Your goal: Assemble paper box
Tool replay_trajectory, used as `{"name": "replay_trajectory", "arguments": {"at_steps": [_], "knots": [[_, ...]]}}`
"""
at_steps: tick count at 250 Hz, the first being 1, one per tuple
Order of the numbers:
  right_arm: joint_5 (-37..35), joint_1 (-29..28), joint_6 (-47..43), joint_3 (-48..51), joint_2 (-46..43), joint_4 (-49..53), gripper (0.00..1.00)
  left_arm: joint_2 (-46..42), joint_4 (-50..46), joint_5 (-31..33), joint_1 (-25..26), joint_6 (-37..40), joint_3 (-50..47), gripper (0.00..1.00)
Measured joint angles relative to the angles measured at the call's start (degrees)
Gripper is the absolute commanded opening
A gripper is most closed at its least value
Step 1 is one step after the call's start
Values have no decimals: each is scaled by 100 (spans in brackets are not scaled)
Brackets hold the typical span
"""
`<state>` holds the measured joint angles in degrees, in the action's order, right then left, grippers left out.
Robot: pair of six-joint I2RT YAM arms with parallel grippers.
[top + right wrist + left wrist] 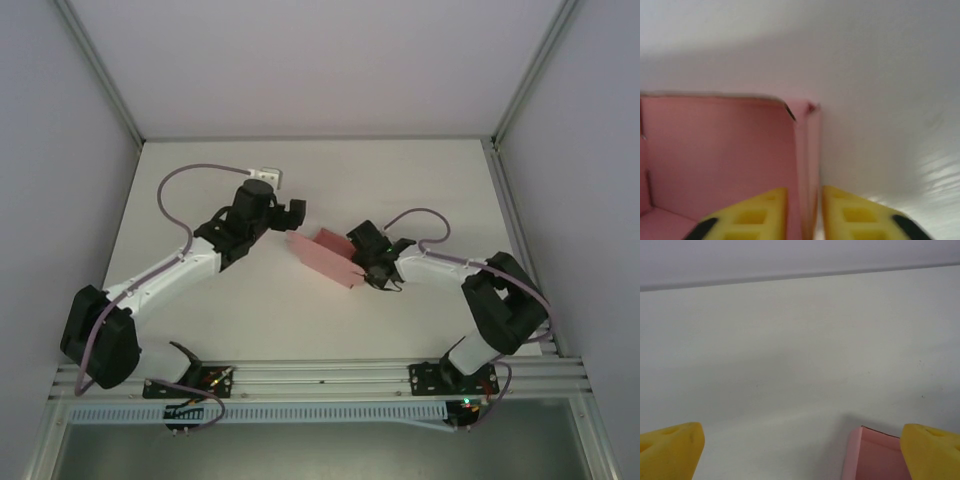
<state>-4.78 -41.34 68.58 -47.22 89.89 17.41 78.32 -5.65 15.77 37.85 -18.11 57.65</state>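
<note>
The paper box [325, 257] lies near the middle of the table [400, 180]. Its long axis runs slantwise from far-left to near-right.

The right gripper [366, 268] meets the box at its near-right end. The right wrist view gives what the overhead view cannot: the two yellow fingers [762, 216] stand on either side of one thin upright wall of the paper box [715, 150], not pinched onto it, one inside and one outside. That view also looks into the box's hollow, where bare pink walls and a strip of pink floor show.

The left gripper [292, 211] hangs just beyond the far-left end of the box, apart from it. In the left wrist view its fingertips [671, 450] are spread wide, with one pink corner of the box [875, 457] beside the right-hand tip, over the pale table.
</note>
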Motion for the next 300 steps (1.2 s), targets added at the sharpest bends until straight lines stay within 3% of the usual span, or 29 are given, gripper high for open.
{"name": "replay_trajectory", "arguments": {"at_steps": [20, 99, 152, 179, 224, 259, 300], "knots": [[15, -157, 197, -31, 68, -4, 50, -42, -4, 0, -24, 0, -55, 100], [-269, -319, 334, -247, -188, 216, 67, -122, -66, -44, -155, -4, -168, 100], [-767, -306, -651, -376, -752, 855, 82, -522, -76, -66, -221, -4, -369, 100], [-791, -136, -2164, -479, -994, 800, 100, -828, -61, -83, -308, -48, -588, 100], [103, 710, -5460, -1207, -691, 616, 100, -1108, -157, -85, -599, -236, -903, 100], [911, 1180, -8015, -2756, 476, 994, 100, -1276, -332, -85, -719, -299, -1132, 100], [1814, 1165, -10782, -4413, 1915, 2190, 97, -1515, -363, -85, -815, -302, -1314, 100]]}}
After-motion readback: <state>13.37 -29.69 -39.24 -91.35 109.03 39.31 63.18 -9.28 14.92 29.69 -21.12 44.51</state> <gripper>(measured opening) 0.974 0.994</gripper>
